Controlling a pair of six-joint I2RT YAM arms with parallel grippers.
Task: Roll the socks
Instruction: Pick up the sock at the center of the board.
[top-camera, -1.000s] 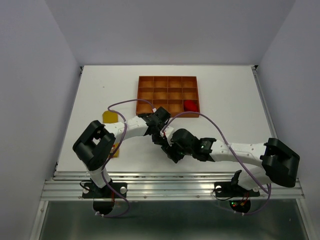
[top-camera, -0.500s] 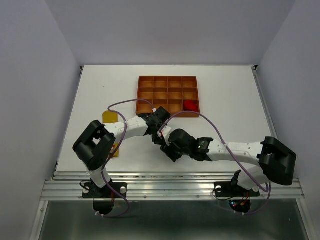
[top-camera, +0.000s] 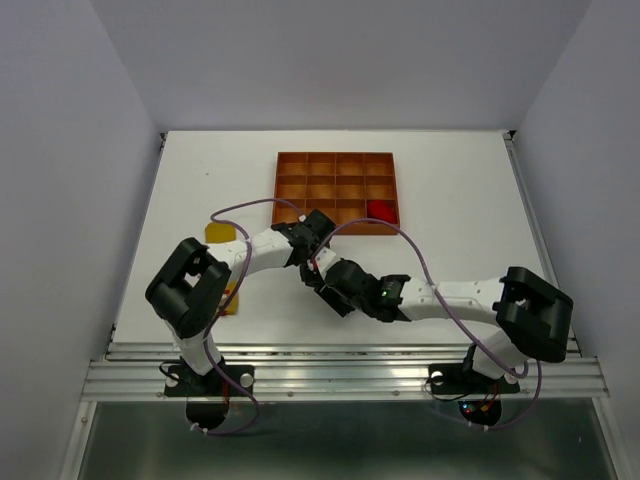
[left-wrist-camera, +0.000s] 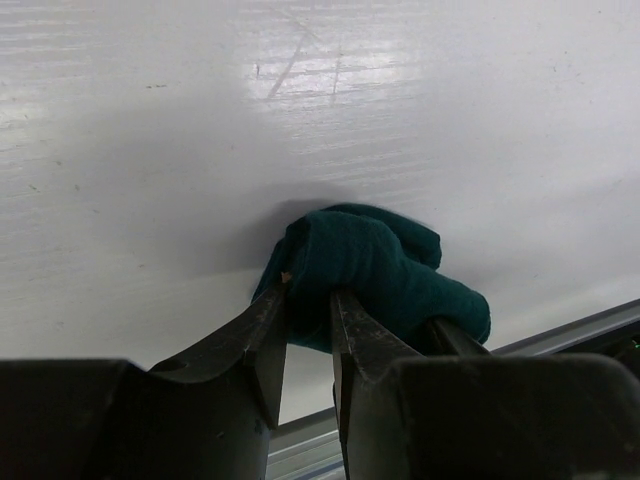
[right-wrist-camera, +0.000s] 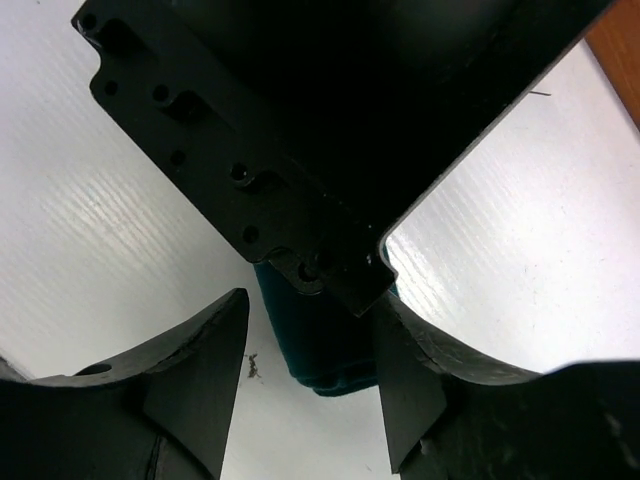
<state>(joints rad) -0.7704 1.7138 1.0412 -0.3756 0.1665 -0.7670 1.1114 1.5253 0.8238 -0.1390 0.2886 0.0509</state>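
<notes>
so left gripper (left-wrist-camera: 310, 292) clenched on teal sock (left-wrist-camera: 375, 265) near the tray (top-camera: 336, 154); right gripper (right-wrist-camera: 312, 325) spread wide around same sock, red sock (top-camera: 381, 211) inside tray.

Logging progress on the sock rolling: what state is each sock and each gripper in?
teal sock: bunched up, on the table
red sock: bundled, in the tray
yellow sock: flat on the table
left gripper: shut on the teal sock
right gripper: open, around the teal sock

Bright even overhead light; glare streaks on table (left-wrist-camera: 300, 70), blurred dark fingers (right-wrist-camera: 200, 370)
</notes>
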